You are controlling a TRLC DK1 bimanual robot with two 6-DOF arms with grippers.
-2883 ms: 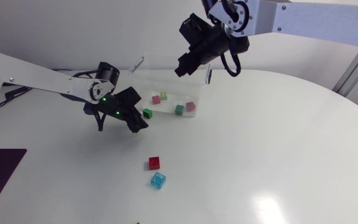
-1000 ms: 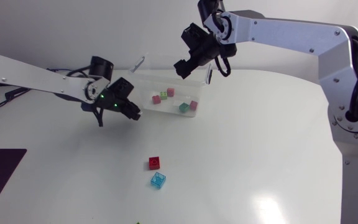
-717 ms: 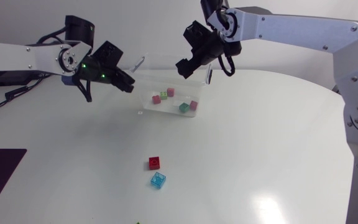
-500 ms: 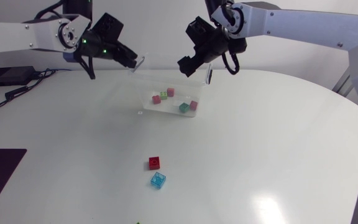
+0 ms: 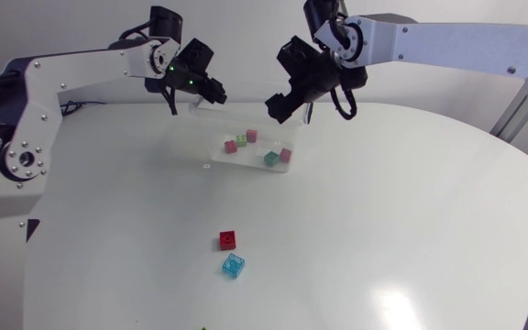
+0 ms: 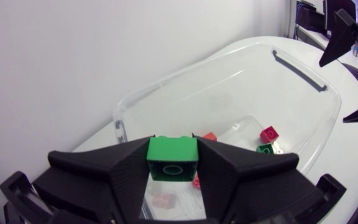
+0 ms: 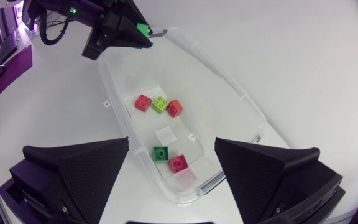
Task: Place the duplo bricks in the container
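My left gripper [image 5: 214,93] hangs over the back left corner of the clear container [image 5: 211,139], shut on a green brick [image 6: 173,158] that sits between its fingertips. The right wrist view shows that gripper [image 7: 120,31] and its green brick [image 7: 143,27] over the container's rim [image 7: 229,81]. Inside the container lie several bricks: pink [image 5: 231,146], light green [image 5: 241,140], pink [image 5: 251,135], green [image 5: 270,159] and pink [image 5: 285,155]. My right gripper [image 5: 279,104] is open and empty above the container's back right side. A red brick [image 5: 227,240] and a clear blue brick [image 5: 234,266] lie on the table.
The white round table [image 5: 401,211] stretches wide to the right and front of the container. The red and blue bricks sit close together toward the front. A small green bit [image 5: 204,328] peeks in at the front edge.
My left arm has risen from beside the container's left side and swung to its back left corner, carrying the green brick. The right arm has hardly moved.
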